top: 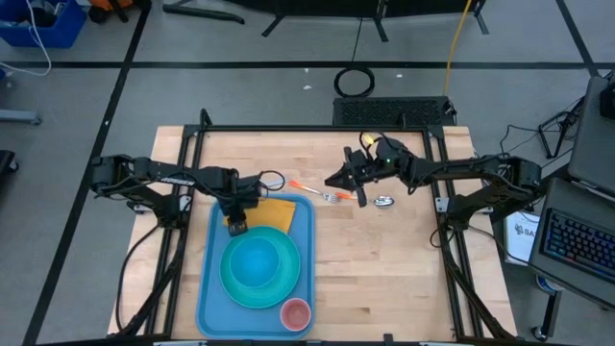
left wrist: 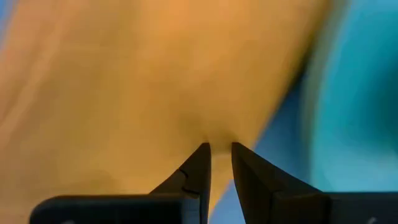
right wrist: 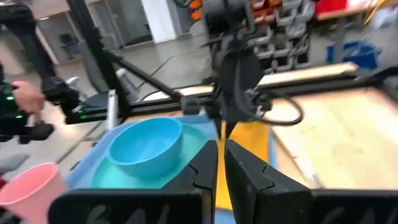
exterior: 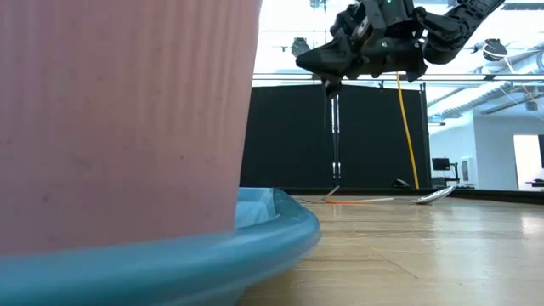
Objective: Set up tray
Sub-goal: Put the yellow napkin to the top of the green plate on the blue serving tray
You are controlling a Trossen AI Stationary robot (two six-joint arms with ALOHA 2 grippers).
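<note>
The light-blue tray (top: 209,288) lies on the table's near left part. On it stand a turquoise plate (top: 288,279) with a blue bowl (top: 255,261) in it, and a pink cup (top: 295,312) in the tray's near right corner. A yellow napkin (top: 277,211) lies flat on the tray's far end. My left gripper (top: 235,227) is down at the napkin's near left corner, fingers almost together. My right gripper (top: 361,183) hovers shut, high above the table (exterior: 340,81), over an orange-handled fork (top: 322,193) and a spoon (top: 384,202). It holds nothing. My left gripper comes from above, pointing down, onto the yellow napkin (left wrist: 155,81) near its edge beside the bare tray floor. Both fingertips (left wrist: 204,152) are just over the cloth, still a little apart, with none of it pinched yet. The napkin stays lying on the tray.
The fork (exterior: 365,201) and spoon (exterior: 433,196) lie on the bare wood right of the tray's far end. The pink cup (exterior: 119,110) fills the low view's left. The table's right half is open wood. A black frame borders the far edge and both sides.
</note>
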